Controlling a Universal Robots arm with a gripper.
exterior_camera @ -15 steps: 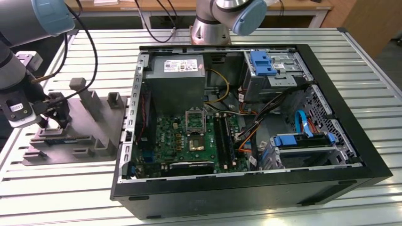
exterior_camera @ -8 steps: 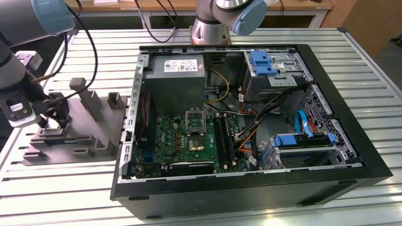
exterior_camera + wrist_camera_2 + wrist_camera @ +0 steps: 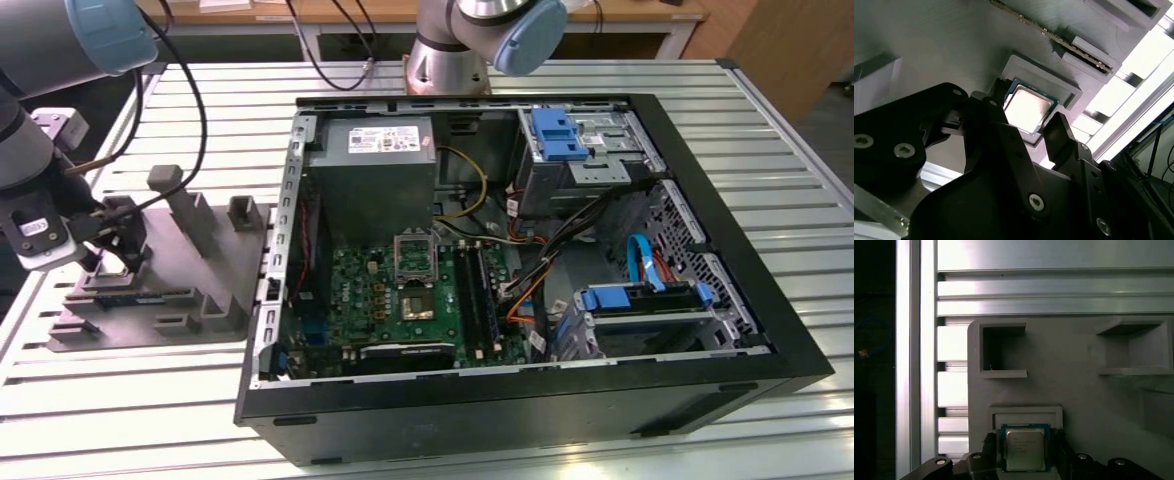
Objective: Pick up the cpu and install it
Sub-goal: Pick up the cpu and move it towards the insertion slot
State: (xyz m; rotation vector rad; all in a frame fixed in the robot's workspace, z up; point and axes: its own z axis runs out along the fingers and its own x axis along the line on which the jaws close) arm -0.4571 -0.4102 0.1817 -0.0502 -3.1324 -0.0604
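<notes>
At the exterior view's left, the gripper (image 3: 96,255) hangs low over the grey tray (image 3: 200,300). In both wrist views its fingers (image 3: 1056,131) stand apart astride the cpu (image 3: 1026,107) (image 3: 1025,449), apparently not clamping. The cpu lies in its tray recess, so both lifting and installing remain.

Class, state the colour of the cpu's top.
Pale silver; the cpu shows best in the first wrist view.
</notes>
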